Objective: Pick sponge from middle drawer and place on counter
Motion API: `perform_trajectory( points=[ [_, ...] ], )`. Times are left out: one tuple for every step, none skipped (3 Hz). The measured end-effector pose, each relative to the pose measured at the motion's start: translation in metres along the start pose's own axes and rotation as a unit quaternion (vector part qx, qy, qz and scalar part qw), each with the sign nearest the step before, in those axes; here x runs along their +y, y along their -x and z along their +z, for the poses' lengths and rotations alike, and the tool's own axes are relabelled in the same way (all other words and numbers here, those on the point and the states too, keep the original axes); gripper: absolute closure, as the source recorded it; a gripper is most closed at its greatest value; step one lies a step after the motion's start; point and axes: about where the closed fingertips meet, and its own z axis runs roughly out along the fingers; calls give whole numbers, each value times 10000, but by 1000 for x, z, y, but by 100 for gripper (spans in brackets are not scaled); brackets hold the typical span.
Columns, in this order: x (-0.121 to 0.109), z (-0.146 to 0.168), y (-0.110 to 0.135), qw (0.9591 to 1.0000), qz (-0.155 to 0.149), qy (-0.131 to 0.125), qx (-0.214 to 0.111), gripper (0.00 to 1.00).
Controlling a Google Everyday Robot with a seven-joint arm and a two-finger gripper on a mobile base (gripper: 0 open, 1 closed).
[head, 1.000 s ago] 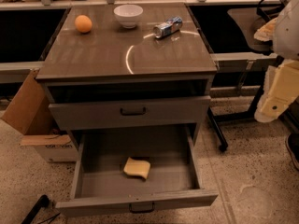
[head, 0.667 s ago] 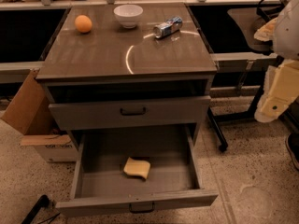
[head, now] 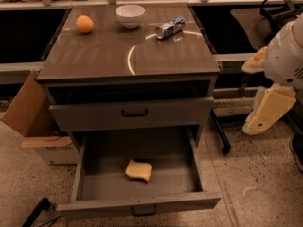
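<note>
The pale yellow sponge (head: 138, 170) lies on the grey floor of the open middle drawer (head: 90, 186), near the middle, a little toward the front. The closed drawer front (head: 132, 113) with a dark handle is above it. The glossy brown-grey counter (head: 94, 56) tops the cabinet and shows a curved light reflection. My gripper (head: 267, 110), a cream-coloured piece under the white arm (head: 286, 56), hangs at the right edge. It is well right of the cabinet, at about the height of the closed drawer, and touches nothing.
On the counter's back edge are an orange fruit (head: 84, 23), a white bowl (head: 130, 15) and a lying blue-and-silver can (head: 170, 28). A cardboard box (head: 35, 122) stands on the floor left of the cabinet. A dark chair base (head: 220, 131) is on the right.
My arm and gripper have shifted slightly down and to the left. The sponge, drawer and counter items have not moved.
</note>
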Motion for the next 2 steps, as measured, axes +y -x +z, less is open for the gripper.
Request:
perform_trajectory(
  points=[
    [1,-1,1,10000,-2,-23,5,16],
    [1,-3,1,10000,-8,-49,2,0]
  ],
)
